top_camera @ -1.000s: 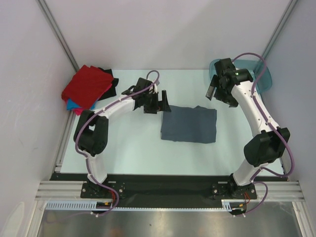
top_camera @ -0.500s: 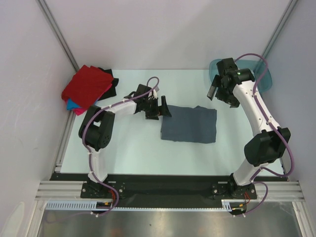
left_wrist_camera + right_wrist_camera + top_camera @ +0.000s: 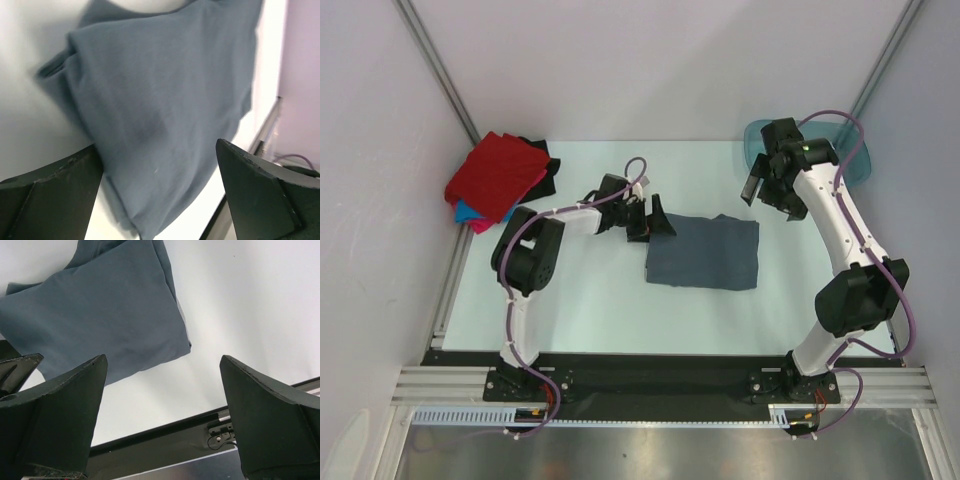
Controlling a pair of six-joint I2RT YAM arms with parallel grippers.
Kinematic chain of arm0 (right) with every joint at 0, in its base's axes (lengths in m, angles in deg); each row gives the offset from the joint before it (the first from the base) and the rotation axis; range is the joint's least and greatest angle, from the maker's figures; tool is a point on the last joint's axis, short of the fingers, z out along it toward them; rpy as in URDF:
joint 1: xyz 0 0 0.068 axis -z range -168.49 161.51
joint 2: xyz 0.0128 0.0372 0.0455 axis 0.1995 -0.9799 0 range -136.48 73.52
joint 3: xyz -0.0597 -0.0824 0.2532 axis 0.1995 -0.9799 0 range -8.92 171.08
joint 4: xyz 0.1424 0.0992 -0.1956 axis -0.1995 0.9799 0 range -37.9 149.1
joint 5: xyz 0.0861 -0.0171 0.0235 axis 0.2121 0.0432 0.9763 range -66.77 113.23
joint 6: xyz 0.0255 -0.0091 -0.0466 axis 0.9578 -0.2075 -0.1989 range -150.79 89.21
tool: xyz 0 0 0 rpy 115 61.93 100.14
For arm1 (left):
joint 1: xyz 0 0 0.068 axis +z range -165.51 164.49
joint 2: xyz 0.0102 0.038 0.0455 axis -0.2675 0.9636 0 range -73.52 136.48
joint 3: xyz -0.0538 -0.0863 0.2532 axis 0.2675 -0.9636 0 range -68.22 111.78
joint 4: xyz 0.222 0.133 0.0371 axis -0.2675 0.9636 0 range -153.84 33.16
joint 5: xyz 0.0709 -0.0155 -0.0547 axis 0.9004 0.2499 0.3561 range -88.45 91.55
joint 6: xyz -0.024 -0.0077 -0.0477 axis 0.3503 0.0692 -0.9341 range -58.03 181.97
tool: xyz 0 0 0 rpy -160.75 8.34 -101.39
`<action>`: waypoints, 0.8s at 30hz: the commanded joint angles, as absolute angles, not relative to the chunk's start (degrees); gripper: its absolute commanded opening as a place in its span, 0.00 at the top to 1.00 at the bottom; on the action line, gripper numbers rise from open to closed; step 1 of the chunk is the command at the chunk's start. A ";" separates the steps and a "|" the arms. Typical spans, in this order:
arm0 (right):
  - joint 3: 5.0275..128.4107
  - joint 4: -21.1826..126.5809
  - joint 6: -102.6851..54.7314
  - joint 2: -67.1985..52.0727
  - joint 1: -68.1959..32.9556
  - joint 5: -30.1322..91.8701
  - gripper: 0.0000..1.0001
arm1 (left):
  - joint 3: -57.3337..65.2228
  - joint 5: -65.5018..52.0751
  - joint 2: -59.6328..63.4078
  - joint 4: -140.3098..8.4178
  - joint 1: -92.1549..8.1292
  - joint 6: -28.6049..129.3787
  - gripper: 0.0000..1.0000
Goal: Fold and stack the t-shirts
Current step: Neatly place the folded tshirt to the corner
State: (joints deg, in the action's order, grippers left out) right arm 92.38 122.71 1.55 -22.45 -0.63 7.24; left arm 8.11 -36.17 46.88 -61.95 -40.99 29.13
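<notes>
One slate grey-blue cloth t-shirt [image 3: 703,252] lies folded but unstacked, well apart from the red-topped shirt pile [image 3: 498,172]; left gripper [image 3: 653,224] and right gripper [image 3: 768,195] gape wide, empty

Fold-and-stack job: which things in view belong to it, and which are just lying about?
Part of the job:
- grey-blue t-shirt, folded, mid-table
- red t-shirt, top of the far-left corner pile
- blue t-shirt and black t-shirt, edges showing under the red one

Just lying about:
- teal tub, far right corner, partly behind the right arm
</notes>
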 commanded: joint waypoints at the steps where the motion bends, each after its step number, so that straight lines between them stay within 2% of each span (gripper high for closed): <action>1: 95.15 124.78 1.99 -22.11 -0.36 7.49 0.00 | 7.98 -39.66 51.98 -64.71 -41.09 27.17 0.02; 12: 95.85 126.72 4.36 -22.20 -0.36 7.85 0.00 | 10.44 -44.15 55.42 -65.86 -46.36 26.46 0.07; 13: 95.85 126.90 4.45 -22.20 -0.36 7.93 0.00 | 10.44 -44.68 55.59 -66.21 -46.62 26.28 0.08; 16: 96.03 127.16 5.07 -22.11 -0.36 8.02 0.00 | 10.35 -45.03 55.68 -66.30 -47.24 26.37 0.20; 17: 96.03 127.25 5.24 -22.11 -0.36 8.02 0.00 | 10.26 -44.95 55.42 -66.22 -47.24 26.46 0.32; 19: 96.03 127.34 5.51 -22.11 -0.36 8.02 0.00 | 10.70 -44.60 55.33 -65.34 -47.15 27.16 0.47; 21: 95.94 127.43 5.86 -22.20 -0.45 8.11 0.00 | 12.44 -43.02 55.24 -60.89 -47.15 29.08 0.98; 24: 95.85 127.25 6.12 -22.28 -0.53 8.28 0.00 | 14.30 -41.26 53.84 -58.32 -46.89 31.54 1.00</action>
State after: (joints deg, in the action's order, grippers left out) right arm 93.74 126.54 4.87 -22.49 -0.63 8.16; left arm 11.91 -43.90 54.62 -64.47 -46.82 26.85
